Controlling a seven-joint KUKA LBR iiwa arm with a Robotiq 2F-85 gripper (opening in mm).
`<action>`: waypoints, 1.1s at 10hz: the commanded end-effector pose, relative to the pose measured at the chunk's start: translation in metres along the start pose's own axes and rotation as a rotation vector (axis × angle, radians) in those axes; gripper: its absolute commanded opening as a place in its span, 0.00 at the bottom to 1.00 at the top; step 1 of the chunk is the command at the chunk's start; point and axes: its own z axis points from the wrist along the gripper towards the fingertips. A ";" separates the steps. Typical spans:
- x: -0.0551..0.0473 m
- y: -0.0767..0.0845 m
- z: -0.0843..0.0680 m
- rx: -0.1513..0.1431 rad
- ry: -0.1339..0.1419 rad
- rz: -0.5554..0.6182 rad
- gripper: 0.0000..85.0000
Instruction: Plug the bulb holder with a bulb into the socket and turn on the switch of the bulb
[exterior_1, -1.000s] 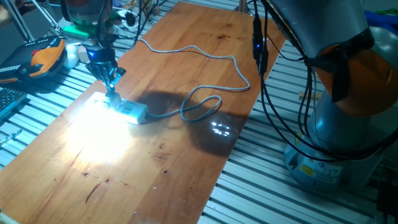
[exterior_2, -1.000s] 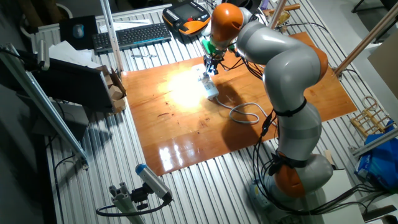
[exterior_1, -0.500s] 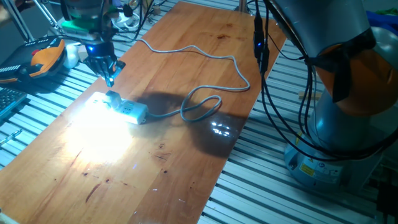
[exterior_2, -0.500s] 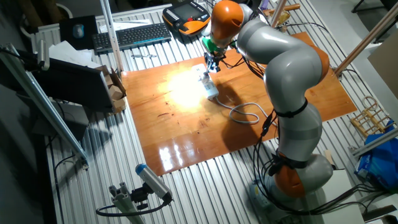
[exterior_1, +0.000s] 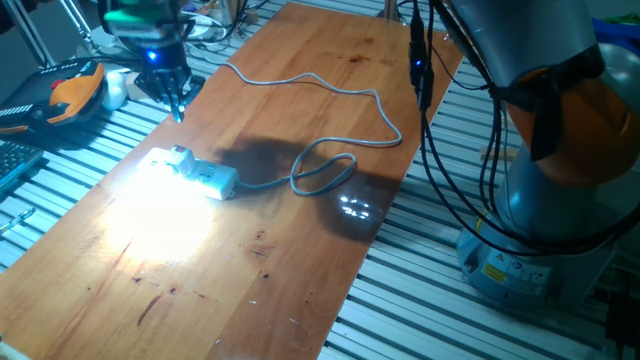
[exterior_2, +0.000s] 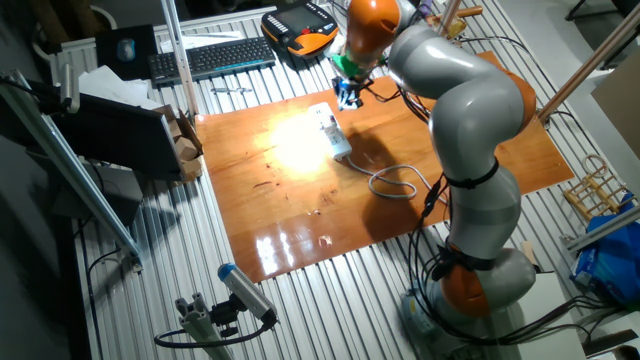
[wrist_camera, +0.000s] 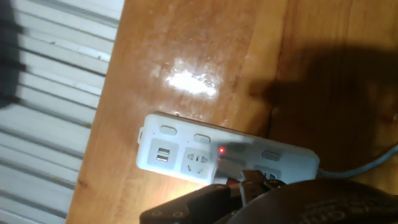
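Hand view: gripper (wrist_camera: 252, 186) hovers above the socket (wrist_camera: 186, 155), holding nothing.

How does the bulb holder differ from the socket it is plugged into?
The bulb holder is small and boxy and stands up; the socket is long and lies flat on the table. The bulb holder's end throws a bright glow; the socket shows only a tiny red light. Both are white.
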 end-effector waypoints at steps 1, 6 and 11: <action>-0.001 0.000 -0.001 0.026 0.024 -0.385 0.00; 0.000 -0.008 -0.007 0.075 -0.087 -0.822 0.00; -0.012 -0.012 -0.013 0.039 -0.103 -1.067 0.00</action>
